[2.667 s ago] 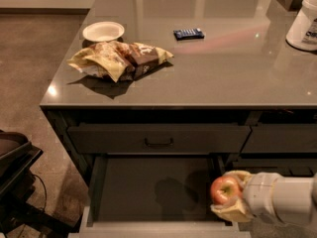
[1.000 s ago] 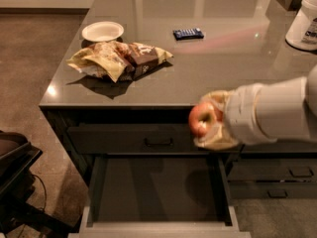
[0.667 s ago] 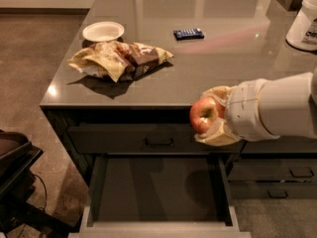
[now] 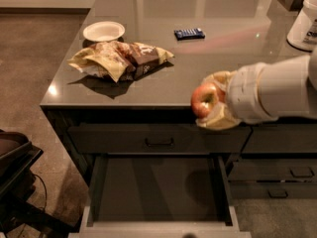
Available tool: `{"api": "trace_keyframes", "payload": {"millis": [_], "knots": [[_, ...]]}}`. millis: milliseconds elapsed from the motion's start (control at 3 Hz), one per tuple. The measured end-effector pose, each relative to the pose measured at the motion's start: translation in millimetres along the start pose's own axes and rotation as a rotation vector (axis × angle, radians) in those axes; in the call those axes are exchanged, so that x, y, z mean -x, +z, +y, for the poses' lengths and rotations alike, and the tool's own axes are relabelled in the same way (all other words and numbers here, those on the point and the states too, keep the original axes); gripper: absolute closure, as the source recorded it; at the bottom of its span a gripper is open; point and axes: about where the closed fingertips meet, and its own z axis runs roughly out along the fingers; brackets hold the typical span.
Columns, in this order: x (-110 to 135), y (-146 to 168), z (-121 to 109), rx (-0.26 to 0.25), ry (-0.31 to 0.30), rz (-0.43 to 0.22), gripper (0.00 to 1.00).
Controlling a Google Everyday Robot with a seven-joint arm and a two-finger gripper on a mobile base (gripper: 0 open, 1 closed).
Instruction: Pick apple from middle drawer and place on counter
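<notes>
The red apple (image 4: 204, 99) with yellowish patches is held in my gripper (image 4: 216, 102), whose pale fingers (image 4: 220, 120) close around it. The gripper reaches in from the right on a white arm and holds the apple in the air at about the level of the counter's front edge, above the open drawer. The middle drawer (image 4: 157, 187) is pulled out below, with a bare dark interior. The counter (image 4: 213, 48) is a glossy grey-brown surface behind the apple.
On the counter lie a crumpled chip bag (image 4: 119, 58), a small white bowl (image 4: 103, 31), a blue snack bar (image 4: 189, 33) and a white container (image 4: 304, 21) at the far right. A closed top drawer with a black handle (image 4: 158, 142) sits above the open one. Dark equipment (image 4: 15, 162) stands at left.
The gripper has lifted the apple out of the middle drawer up to counter-edge height and has drifted slightly higher over the last second. The drawer stays open.
</notes>
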Motion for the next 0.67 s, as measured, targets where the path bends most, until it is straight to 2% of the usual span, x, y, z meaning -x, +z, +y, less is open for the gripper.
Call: {"api": "trace_keyframes", "payload": {"millis": [333,667], "knots": [[2,14,-46,-0.018,-0.044,-0.019,1.0],[2,42,-76,0.008,-0.065,-0.046,1.0]]}}
